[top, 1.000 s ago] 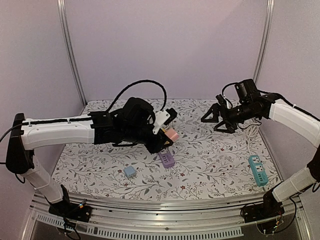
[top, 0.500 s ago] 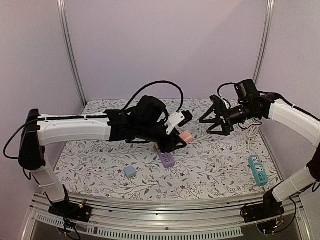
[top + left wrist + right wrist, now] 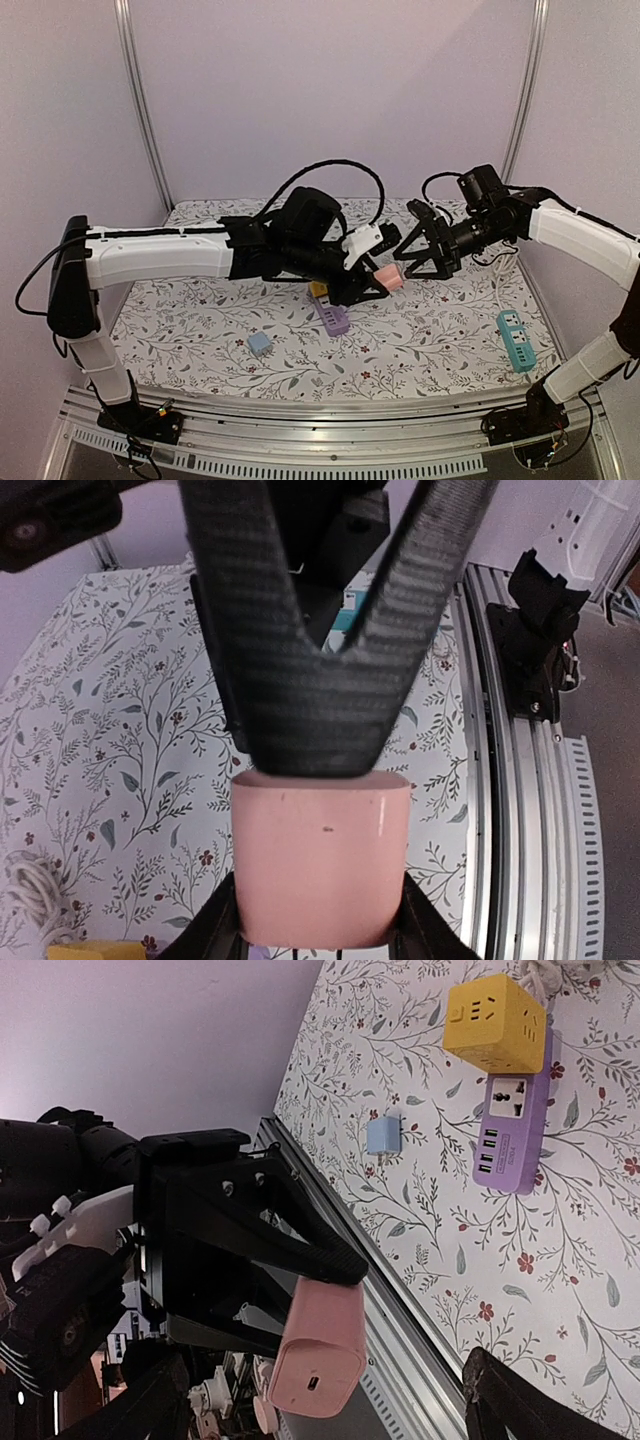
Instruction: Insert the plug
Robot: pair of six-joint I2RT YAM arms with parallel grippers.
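Left gripper (image 3: 377, 284) pinching rounded pink plastic plug block (image 3: 389, 277) mid-air above floral-print table (image 3: 450, 335), right gripper (image 3: 408, 262) spread wide just beside block.

No text, brand or no. can be read in any view. The purple power strip (image 3: 512, 1132) has a tiny line of print beside its USB ports, too small to read. The pink plug (image 3: 320, 855) shows only one small dark dot, no letters.
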